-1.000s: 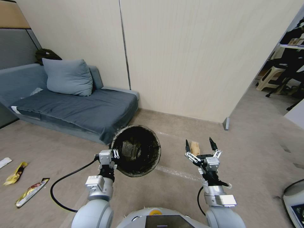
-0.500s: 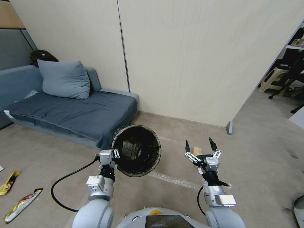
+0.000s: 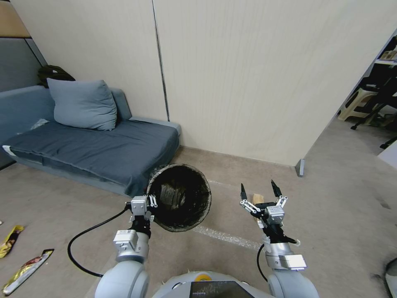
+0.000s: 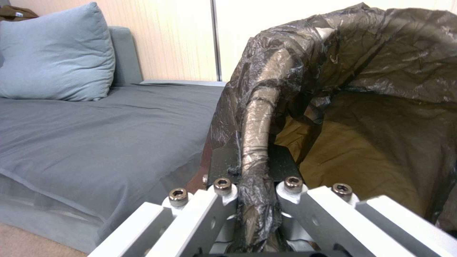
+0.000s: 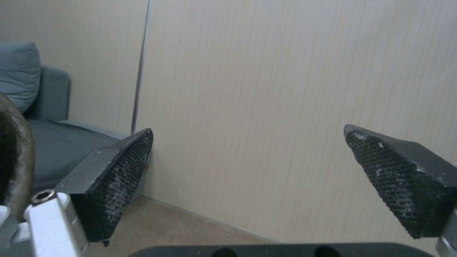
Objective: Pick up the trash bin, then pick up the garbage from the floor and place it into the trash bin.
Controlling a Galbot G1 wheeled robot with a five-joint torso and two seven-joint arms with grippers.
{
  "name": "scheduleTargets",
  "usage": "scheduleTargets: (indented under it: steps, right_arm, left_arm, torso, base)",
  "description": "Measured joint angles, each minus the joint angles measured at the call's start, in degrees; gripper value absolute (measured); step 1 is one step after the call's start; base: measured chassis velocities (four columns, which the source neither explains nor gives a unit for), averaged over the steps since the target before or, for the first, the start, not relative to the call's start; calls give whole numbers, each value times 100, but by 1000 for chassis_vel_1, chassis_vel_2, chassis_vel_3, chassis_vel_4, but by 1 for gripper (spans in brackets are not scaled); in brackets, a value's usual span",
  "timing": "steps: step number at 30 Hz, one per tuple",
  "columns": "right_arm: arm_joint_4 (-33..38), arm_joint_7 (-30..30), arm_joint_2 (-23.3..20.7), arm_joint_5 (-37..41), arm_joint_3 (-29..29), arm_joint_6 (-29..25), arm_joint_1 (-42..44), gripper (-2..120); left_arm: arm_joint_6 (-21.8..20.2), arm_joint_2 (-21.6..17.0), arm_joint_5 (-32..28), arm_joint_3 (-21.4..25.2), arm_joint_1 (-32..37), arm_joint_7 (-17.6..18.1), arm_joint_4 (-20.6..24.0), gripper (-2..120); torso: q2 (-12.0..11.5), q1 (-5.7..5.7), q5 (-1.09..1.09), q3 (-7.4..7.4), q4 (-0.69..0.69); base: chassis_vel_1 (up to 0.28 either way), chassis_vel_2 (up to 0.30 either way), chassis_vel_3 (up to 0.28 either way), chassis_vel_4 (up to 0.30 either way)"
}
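The left gripper (image 3: 149, 203) is clamped on the left rim of the trash bin (image 3: 179, 197), its fingers (image 4: 224, 200) pinching the bag-wrapped edge between them; the bin hangs tilted, its black-lined mouth facing up toward the head camera. The right gripper (image 3: 259, 193) is held out in front with its fingers spread wide and nothing between them. Seen past it on the floor, at twelve o'clock from the wrist and showing between the open tips, lies a brown paper piece (image 3: 257, 198). Yellow snack packets (image 3: 10, 240) lie on the floor far off at about nine o'clock from the robot, near the grey sofa (image 3: 91, 145).

To do this pickup well, the right arm should probably descend straight over the brown piece with the tips straddling it, close only once both pads reach floor level, and keep the bin steady beside it so the drop is short.
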State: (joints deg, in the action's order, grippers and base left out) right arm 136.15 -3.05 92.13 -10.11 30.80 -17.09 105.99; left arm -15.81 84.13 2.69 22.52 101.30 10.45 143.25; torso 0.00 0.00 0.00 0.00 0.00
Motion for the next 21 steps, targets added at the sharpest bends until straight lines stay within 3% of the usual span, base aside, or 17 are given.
scheduleTargets:
  steps: [10, 16, 21]
  right_arm:
    - [-40, 42, 0, 91, 95, 287, -164, 100]
    - [-287, 278, 0, 559, 479, 1388, -810, 100]
    - [-314, 304, 0, 611, 513, 1506, -877, 100]
  left_arm:
    - [1, -88, -27, 13, 3, -23, -2, 2]
    - [-1, -95, -46, 53, 3, -24, -2, 2]
    - [-2, -76, -49, 61, -5, -24, -25, 2]
  torso:
    - [0, 0, 0, 0, -2]
    - [0, 0, 1, 0, 2]
    - [0, 0, 1, 0, 1]
  base:
    - [0, 0, 0, 0]
    - [0, 0, 0, 0]
    - [0, 0, 0, 0]
